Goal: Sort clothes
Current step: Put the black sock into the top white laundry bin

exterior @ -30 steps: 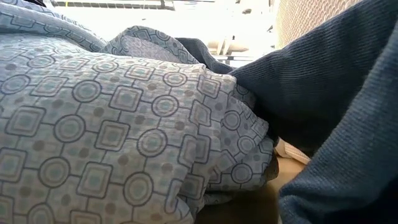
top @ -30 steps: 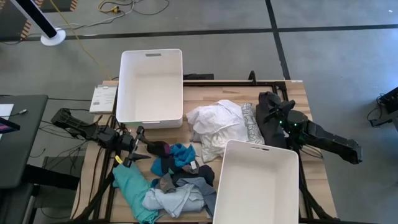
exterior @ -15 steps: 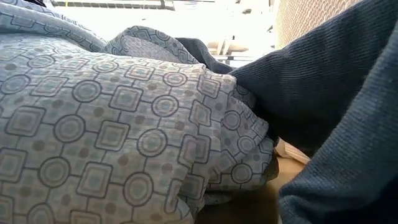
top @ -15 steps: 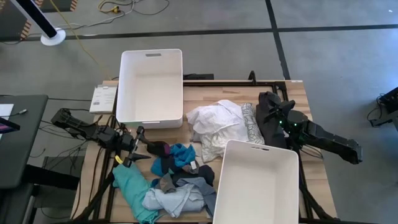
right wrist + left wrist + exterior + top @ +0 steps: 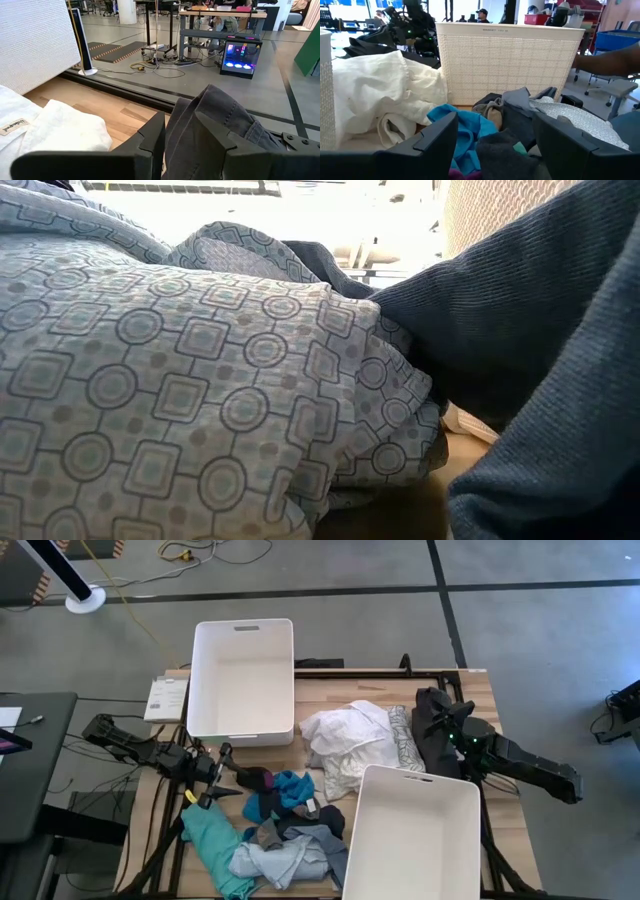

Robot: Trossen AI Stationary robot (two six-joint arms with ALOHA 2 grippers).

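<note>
Crumpled soft fabric garments: white heap [image 5: 345, 745] mid-table; teal, blue, grey pile [image 5: 270, 835] at left-front; dark grey garment [image 5: 432, 730] right.

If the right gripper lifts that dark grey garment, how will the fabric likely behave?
Probably floppy: the dark grey garment bunches in soft folds beyond the right gripper's fingers, so most would hang below. It looks fairly thick, perhaps heavier than the white garment beside it. Part lies heaped at the table edge, so it may drag.
</note>
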